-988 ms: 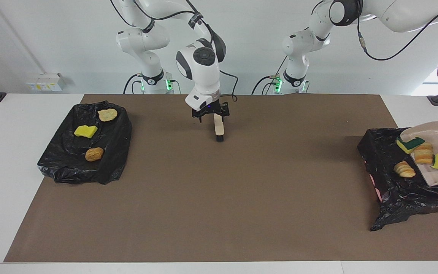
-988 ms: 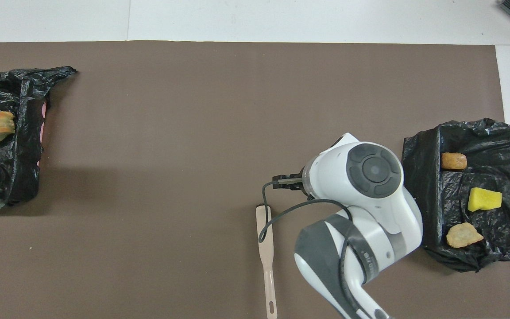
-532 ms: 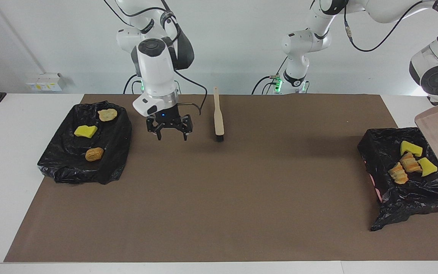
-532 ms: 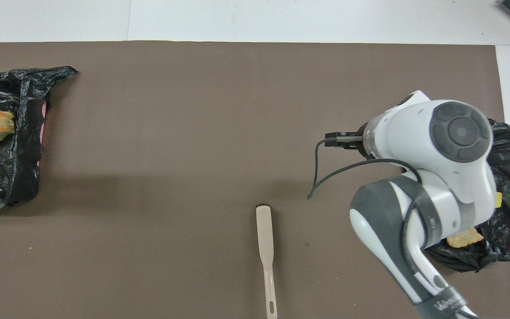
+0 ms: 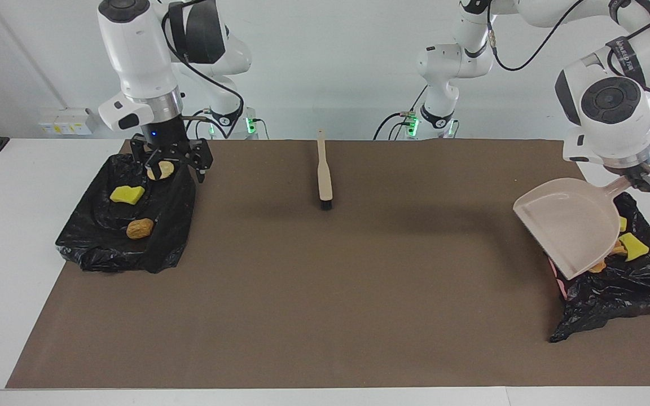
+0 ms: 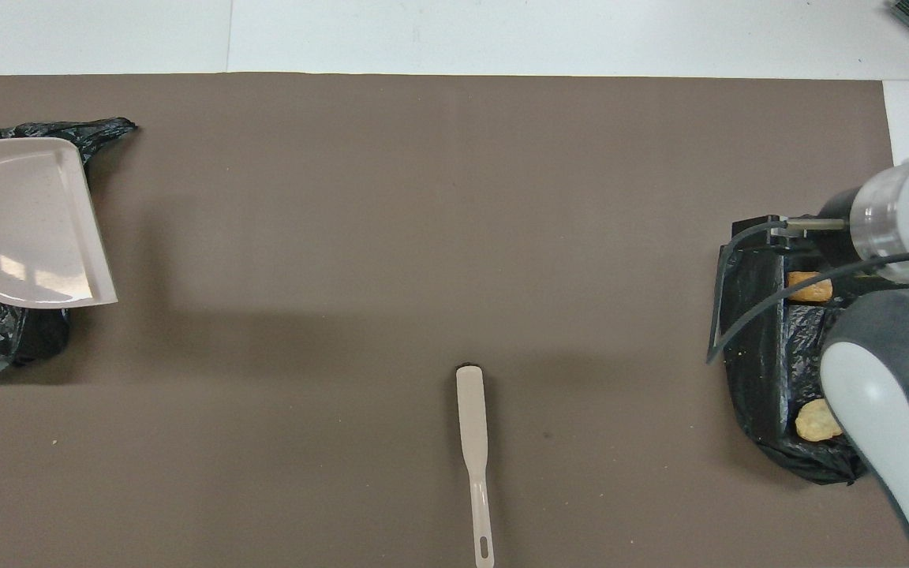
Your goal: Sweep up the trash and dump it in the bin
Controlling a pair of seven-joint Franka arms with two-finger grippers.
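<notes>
Trash [image 5: 633, 246] is lying in the black-lined bin [image 5: 613, 293] directly beneath the tilted beige dustpan [image 5: 570, 225], which the left gripper [image 5: 644, 173] is clamping by its handle. Over the other bin [image 5: 124, 248], the right gripper [image 5: 170, 163] is hanging wide open and empty above a yellow sponge piece [image 5: 127, 194] and two tan chunks [image 5: 140, 228], while the brush [image 5: 324, 175] is lying on the brown mat [image 5: 325, 293] between both grippers.

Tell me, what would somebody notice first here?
Probably the big beige dustpan, held tilted in the air by the left gripper over the black bin at the left arm's end of the table. Next, the right gripper, jaws open, hangs over the other bin, where yellow and tan trash lies. A brush lies alone on the brown mat between them.
</notes>
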